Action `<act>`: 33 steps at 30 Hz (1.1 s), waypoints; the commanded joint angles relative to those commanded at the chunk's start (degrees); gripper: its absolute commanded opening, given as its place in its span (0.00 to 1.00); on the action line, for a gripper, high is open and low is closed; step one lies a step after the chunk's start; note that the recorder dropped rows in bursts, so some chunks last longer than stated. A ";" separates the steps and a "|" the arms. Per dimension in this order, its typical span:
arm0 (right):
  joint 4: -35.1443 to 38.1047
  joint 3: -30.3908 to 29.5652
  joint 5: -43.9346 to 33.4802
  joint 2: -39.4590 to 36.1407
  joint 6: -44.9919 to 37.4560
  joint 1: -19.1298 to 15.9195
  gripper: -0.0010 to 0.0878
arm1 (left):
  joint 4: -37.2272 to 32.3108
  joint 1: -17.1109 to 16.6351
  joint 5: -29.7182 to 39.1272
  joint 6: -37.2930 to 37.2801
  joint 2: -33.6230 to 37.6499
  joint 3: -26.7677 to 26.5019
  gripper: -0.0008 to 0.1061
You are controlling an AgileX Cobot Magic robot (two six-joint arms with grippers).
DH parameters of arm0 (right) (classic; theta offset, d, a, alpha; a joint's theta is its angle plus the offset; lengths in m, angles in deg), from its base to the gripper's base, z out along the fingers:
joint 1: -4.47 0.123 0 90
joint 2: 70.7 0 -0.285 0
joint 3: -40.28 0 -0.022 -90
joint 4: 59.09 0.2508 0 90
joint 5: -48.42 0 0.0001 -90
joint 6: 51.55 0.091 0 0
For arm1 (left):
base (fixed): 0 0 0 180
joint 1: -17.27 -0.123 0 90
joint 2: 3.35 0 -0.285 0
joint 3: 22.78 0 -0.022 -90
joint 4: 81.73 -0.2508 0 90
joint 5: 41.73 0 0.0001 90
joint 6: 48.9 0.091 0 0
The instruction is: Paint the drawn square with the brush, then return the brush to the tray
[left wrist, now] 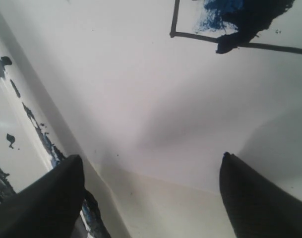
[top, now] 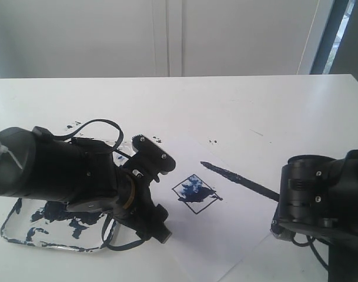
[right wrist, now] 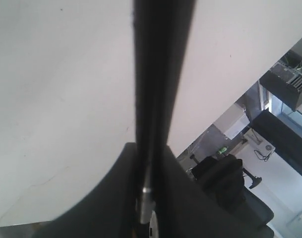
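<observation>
Brush (top: 240, 179) is clamped in the right gripper (right wrist: 151, 163) and slanted over the paper (top: 226, 241), its far end near the blue-daubed drawn square (top: 195, 192) but apart from it. Left gripper (left wrist: 151, 157) is spread wide and empty beside the tray (top: 26, 242).

Soft daylight from the window (top: 345, 32) washes my white desk (top: 255, 100) hazy, my left jaws throw a faint grey shadow on the paper (left wrist: 141, 99), and the brush (right wrist: 160, 74) looms as a blurred dark bar at my right wrist.
</observation>
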 joint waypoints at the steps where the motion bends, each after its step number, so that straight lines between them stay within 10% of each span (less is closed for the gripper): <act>1: 0.08 -0.51 0.00 -0.76 0.00 0.00 0.01 | 0.01 0.00 -0.12 0.00 0.00 0.00 0.74; 33: -3.92 3.29 0.00 -11.00 4.56 4.81 0.01 | 0.01 0.00 -1.68 0.00 0.00 0.00 0.74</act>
